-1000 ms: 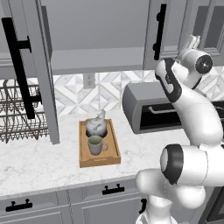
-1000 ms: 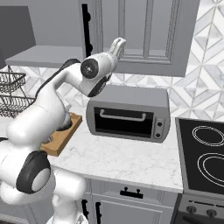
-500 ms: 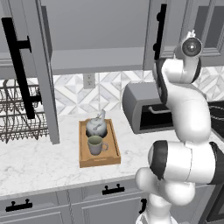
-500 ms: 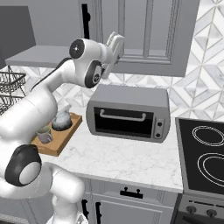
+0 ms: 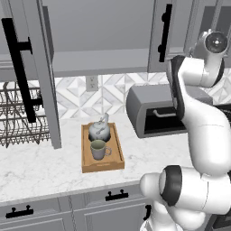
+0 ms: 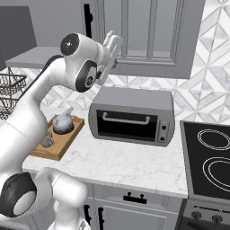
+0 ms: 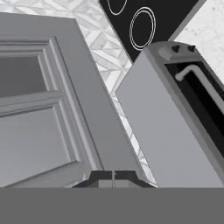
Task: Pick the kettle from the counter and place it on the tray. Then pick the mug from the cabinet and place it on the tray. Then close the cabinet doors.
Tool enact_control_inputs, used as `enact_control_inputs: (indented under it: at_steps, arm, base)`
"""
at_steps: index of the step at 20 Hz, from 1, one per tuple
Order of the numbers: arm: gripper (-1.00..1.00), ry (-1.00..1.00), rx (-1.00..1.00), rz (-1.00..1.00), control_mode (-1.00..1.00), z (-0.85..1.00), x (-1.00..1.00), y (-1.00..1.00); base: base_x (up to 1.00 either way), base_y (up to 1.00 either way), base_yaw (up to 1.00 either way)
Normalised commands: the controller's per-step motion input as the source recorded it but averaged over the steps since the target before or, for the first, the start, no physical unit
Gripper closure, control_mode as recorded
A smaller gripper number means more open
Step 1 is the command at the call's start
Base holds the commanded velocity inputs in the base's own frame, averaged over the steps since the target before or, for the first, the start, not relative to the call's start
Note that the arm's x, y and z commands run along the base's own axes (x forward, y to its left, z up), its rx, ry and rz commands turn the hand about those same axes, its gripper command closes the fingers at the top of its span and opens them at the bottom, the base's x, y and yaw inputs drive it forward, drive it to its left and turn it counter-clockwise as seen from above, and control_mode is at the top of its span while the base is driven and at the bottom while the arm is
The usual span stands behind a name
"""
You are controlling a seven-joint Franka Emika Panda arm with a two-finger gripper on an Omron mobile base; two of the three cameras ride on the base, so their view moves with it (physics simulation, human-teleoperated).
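1. Cabinet doors: you have the left one swung wide and the right one shut. The left door (image 5: 38, 72) stands edge-on over the counter with its long black bar handle (image 5: 20, 67) facing you; the right door (image 6: 148, 38) shows you its panelled face in the right base view.
2. Your gripper (image 6: 112, 51) is raised against the lower left part of that right door. In the hand view the two tips sit pressed together with no gap you can see, and they hold nothing; the panelled door (image 7: 48, 109) lies right in front of them.
3. The cabinet (image 5: 99, 63) is open between the doors, and you can see its plain grey shelf.
4. The tray (image 5: 118, 155) lies on the counter (image 5: 40, 169) below the cabinet, short end toward you.
5. The kettle (image 5: 99, 131) sits at the far end of the tray, upright, with its wire handle on top.
6. The mug (image 5: 99, 149) stands upright on the tray just in front of the kettle, handle to the right.
7. A grey toaster oven (image 6: 130, 117) stands on the counter beside the tray, below your gripper.
8. A wire dish rack (image 5: 18, 117) sits at the left end of the counter, partly behind the left door.
9. A black cooktop (image 6: 209, 161) with ring burners lies to the right of the oven.
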Motion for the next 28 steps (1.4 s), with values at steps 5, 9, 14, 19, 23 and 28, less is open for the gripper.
enact_control_inputs:
  at_steps: [5, 9, 14, 19, 23, 28]
  arm:
    - [1.0, -0.01, -0.03, 0.14, -1.0, 0.06, -0.77, 0.09]
    - [1.0, 0.0, -0.06, 0.03, -1.0, 0.0, -0.46, 0.42]
    - [1.0, -0.18, -0.25, 0.08, -1.0, 0.0, -1.0, 1.0]
    - [1.0, -0.28, -0.34, 0.1, -1.0, 0.0, -1.0, 1.0]
    - [1.0, -0.37, -0.32, 0.09, -1.0, -0.04, -1.0, 1.0]
    - [1.0, -0.14, -0.21, 0.01, -1.0, 0.1, -0.98, 1.0]
  base:
    - [0.0, 0.0, 0.0]
    - [0.0, 0.0, 0.0]
    - [0.0, 0.0, 0.0]
    - [0.0, 0.0, 0.0]
    - [0.0, 0.0, 0.0]
    - [0.0, 0.0, 0.0]
